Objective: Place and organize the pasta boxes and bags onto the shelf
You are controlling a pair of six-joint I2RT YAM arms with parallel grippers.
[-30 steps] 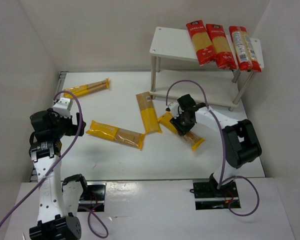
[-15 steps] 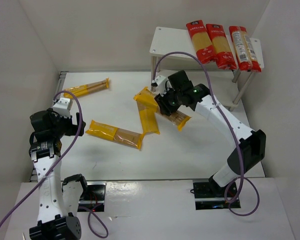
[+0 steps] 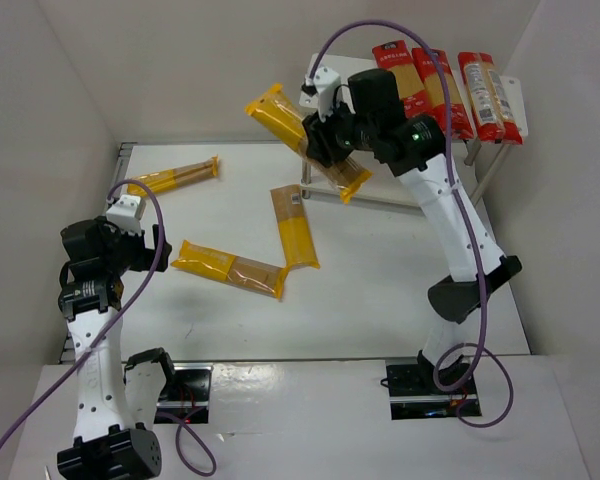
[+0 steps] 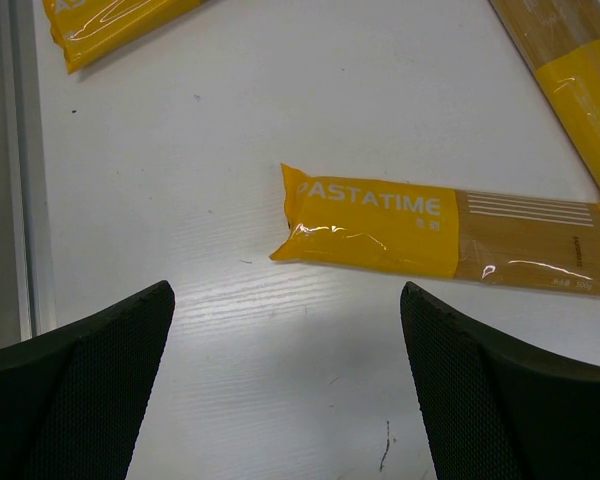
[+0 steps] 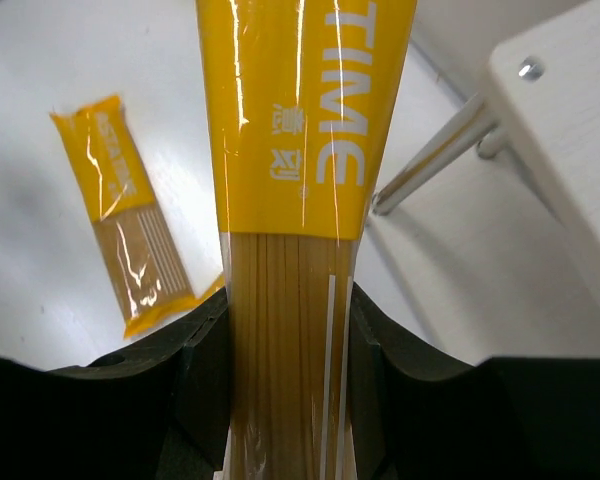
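My tool: my right gripper (image 3: 325, 140) has its jaws closed tight across a yellow packet (image 3: 275, 110). The pads pinch the see-through window part, just below the yellow printed band (image 5: 300, 120).

Where the packet is: it is off the table and held tilted in the air at the near-left corner of the shelf (image 3: 340, 85). Its yellow end points up and to the far left, and its window end hangs down in front of the shelf's left leg.

Shelf state: three red packets (image 3: 443, 90) lie side by side on the right part of the top board, running near to far. The left part of that board is bare.

Other arm: my left gripper (image 4: 285, 290) hangs wide open and holds nothing, above a yellow packet on the table (image 4: 440, 232).

Step in hand, as I judge it: carry this packet to a free spot on the shelf.

Doing it well: turn my wrist until the packet runs parallel to the red ones. Level it before coming over the board, then lower it flat beside the leftmost red packet.

Watch for: the low end catching the board edge or the leg, and nudging the red row.

Release: open only once the packet lies along the board.

Remaining: three yellow packets (image 3: 295, 228) lie on the table to the left.
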